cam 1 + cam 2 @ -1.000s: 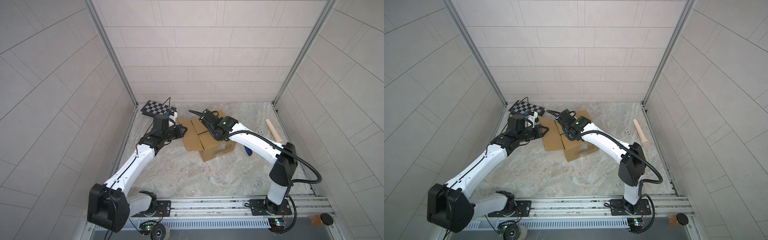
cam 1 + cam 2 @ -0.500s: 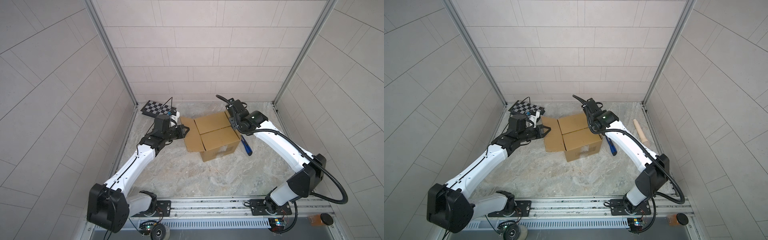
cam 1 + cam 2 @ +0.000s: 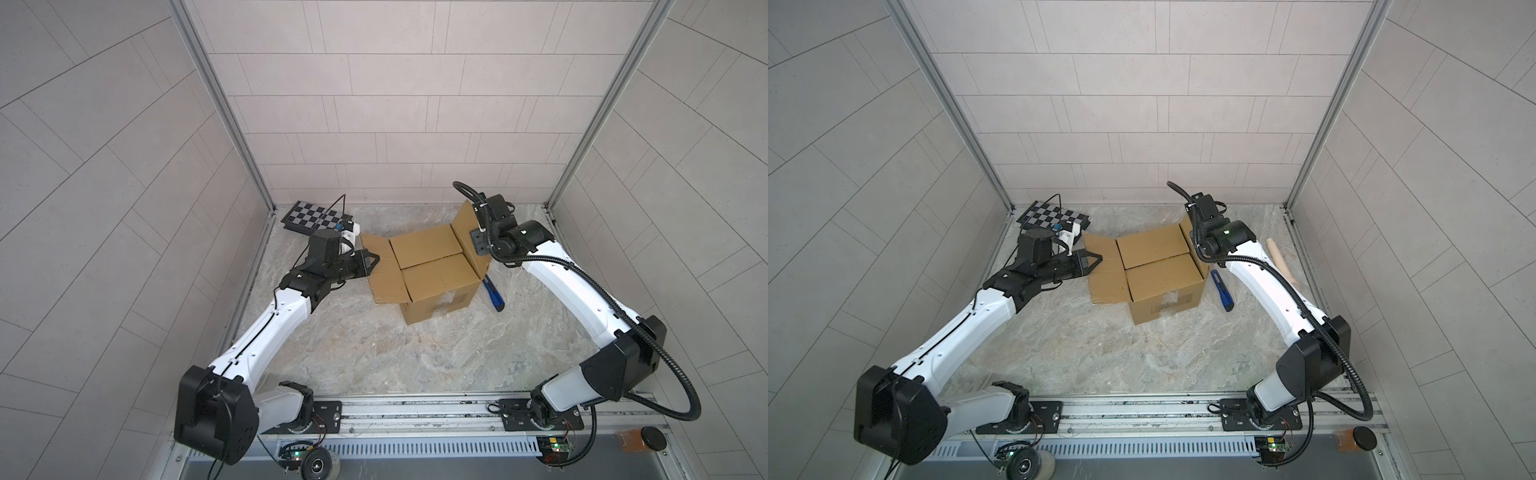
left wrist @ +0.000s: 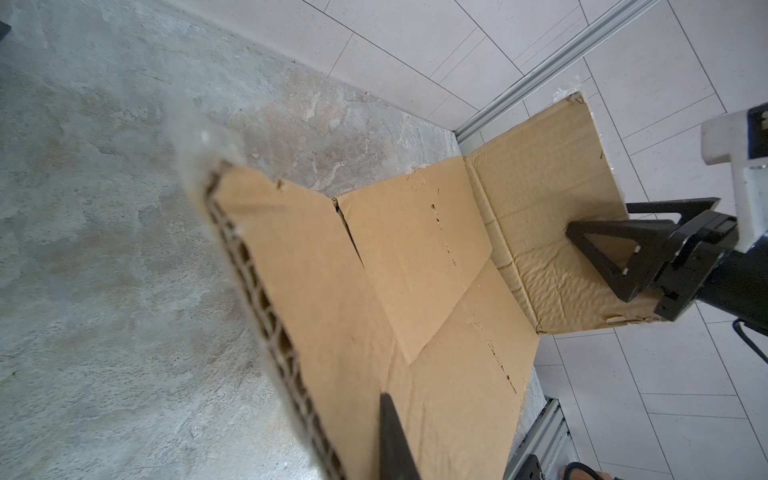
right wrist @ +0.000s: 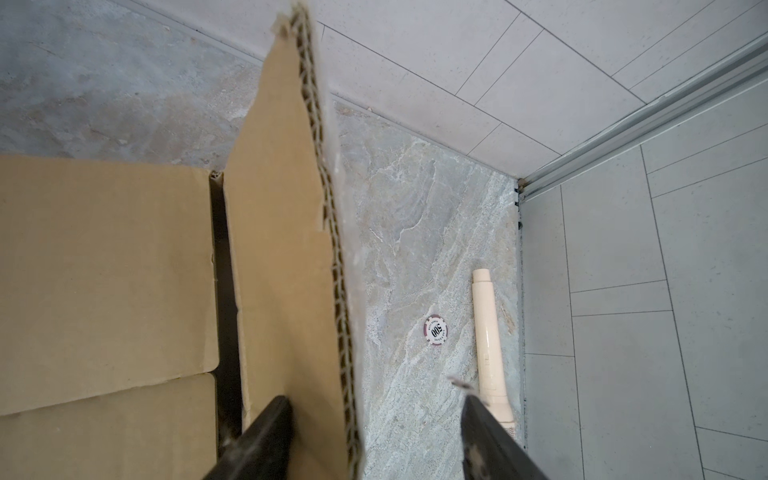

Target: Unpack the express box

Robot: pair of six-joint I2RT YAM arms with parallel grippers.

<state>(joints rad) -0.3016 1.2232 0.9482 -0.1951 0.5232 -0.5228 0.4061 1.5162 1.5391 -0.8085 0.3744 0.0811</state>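
- My left arm (image 3: 266, 332) and right arm (image 3: 569, 286): white shells, black joints
- Ribbed black hose (image 3: 685, 384) runs along the right one
- My left tool (image 3: 375, 262) is black, built of open triangular frames
- Black base plates (image 3: 328, 409) bolted to a silver rail (image 3: 415, 409)

Both top views look steeply down from high above the near rail (image 3: 415, 409) toward the far wall (image 3: 395, 145), sharing the whole floor (image 3: 374, 353). Each wrist camera sits close along a box (image 3: 436, 274) flap; the left one also sees the right gripper (image 4: 600, 218).
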